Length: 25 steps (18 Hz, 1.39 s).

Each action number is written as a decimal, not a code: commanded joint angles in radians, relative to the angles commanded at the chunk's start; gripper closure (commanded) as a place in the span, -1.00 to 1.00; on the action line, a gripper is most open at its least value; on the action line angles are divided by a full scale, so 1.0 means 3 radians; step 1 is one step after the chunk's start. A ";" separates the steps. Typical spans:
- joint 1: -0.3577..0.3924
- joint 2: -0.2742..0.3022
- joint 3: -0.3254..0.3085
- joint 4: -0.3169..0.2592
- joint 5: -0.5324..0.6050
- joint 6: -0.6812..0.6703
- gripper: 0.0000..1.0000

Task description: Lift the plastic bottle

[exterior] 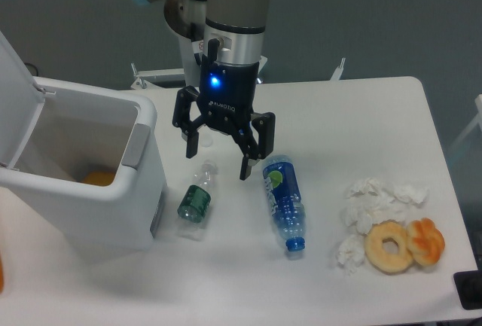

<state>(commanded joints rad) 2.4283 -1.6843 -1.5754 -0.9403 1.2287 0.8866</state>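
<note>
The claw point(220, 156) is open wide and holds nothing, hanging between the big blue bottle point(282, 199) lying on the table point(361, 115) and the small green-label bottle point(196, 199), so it might grab the wrong one.

Open lanes around the plastic bottle

The plastic bottle point(283, 199) is lying with bare table point(361, 115) showing on its right before the crumpled tissues point(370, 207); on its left, the small green-labelled bottle point(195, 201) and the white bin point(98, 183) are narrowing the way, while the spread-fingered tool point(220, 162) is hanging over the gap between both bottles.
</note>
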 joint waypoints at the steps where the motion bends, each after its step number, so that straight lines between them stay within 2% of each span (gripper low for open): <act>1: 0.0000 0.0005 0.0000 0.0000 0.0005 0.0000 -1.00; 9: 0.0005 0.0000 -0.0025 0.0005 0.0005 -0.0026 -1.00; 19: 0.0036 -0.0056 -0.0179 0.0061 0.0041 -0.0031 -1.00; 23: 0.0041 -0.0077 -0.0322 0.0041 0.0734 -0.0056 -1.00; 25: 0.0041 -0.0102 -0.0373 0.0005 0.0945 -0.0173 -1.00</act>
<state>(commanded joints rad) 2.4406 -1.7150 -1.6873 -0.9388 1.5123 0.8347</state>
